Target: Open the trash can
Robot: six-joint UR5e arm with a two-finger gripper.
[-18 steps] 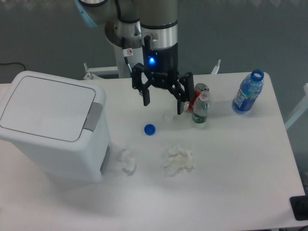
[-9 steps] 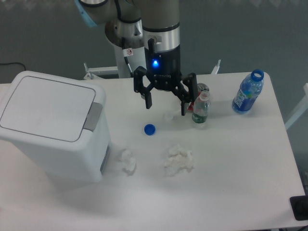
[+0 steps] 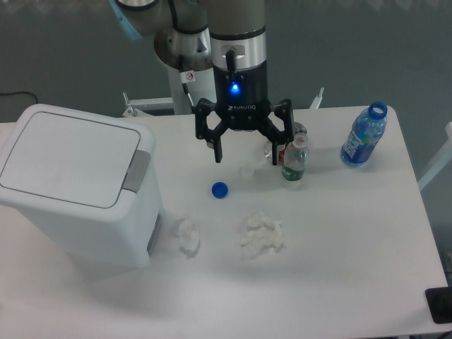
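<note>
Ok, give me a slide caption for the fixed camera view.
Open gripper hovers mid-table beside bottles, away from the closed trash can.

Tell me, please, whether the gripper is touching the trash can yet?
Apart. The fixed camera shows the open gripper hanging well right of the trash can, with bare table between them.

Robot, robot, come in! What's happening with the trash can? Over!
Gripper open, empty, above the table. Trash can lid shut, grey button strip untouched. Nothing between them; blue cap sits lower down.
</note>
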